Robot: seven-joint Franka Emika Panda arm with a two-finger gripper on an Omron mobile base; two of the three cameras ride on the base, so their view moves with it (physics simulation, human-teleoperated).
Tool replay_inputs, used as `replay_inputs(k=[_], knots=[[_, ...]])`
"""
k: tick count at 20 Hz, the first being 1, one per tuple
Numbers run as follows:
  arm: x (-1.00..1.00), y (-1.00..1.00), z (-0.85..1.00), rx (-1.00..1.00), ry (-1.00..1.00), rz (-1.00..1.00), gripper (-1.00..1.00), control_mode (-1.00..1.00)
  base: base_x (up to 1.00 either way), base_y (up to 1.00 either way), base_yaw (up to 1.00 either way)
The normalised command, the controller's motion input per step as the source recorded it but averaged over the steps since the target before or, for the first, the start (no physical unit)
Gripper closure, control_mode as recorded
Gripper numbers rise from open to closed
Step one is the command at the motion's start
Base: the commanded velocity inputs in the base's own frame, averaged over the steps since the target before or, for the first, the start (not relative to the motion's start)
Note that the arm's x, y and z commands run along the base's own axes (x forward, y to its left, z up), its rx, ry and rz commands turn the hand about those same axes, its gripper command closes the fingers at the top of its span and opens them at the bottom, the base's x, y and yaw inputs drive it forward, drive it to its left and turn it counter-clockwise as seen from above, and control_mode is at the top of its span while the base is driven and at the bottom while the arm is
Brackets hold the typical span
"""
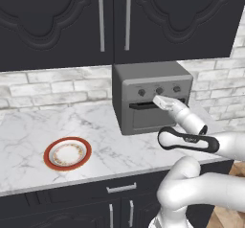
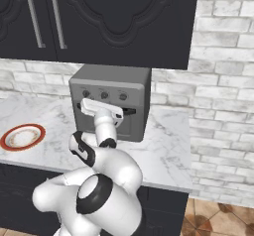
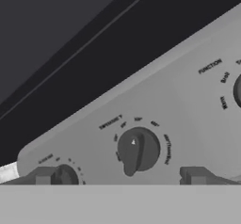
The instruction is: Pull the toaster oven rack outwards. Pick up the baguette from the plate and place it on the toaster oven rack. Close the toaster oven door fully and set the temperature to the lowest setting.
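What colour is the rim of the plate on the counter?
Red-orange, around a white, faintly patterned centre; the plate shows best in the left base view.

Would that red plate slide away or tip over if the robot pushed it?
The plate would probably slide rather than tip: it looks flat, wide and low, and nothing lies on it. The marble counter looks smooth, so it might skid easily. It looks stiff and could chip, being thin at the rim.

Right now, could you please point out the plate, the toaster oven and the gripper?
plate (image 1: 67, 153): left base view, white centre.
toaster oven (image 1: 143, 72): left base view, grey top.
gripper (image 3: 120, 177): hand view, between fingertips.
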Motion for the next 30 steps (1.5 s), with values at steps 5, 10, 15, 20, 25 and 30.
replay_inputs(k=[5,10,15,20,25,30], knots=[[-0.02,0.03,0.06,0.00,-0.03,-0.04,-1.00,-1.00,0.00,0.00,0.00],[0.00,0.04,0.03,0.00,-0.01,-0.07,-1.00,-1.00,0.00,0.00,0.00],[0.00,0.14,0.00,0.00,0.00,-0.08,-1.00,-1.00,0.00,0.00,0.00],[0.00,0.16,0.00,0.00,0.00,-0.07,-1.00,-1.00,0.00,0.00,0.00],[0.00,0.11,-0.01,0.00,0.00,-0.07,-1.00,-1.00,0.00,0.00,0.00],[0.00,0.01,-0.13,0.00,0.00,-0.06,-1.00,-1.00,0.00,0.00,0.00]])
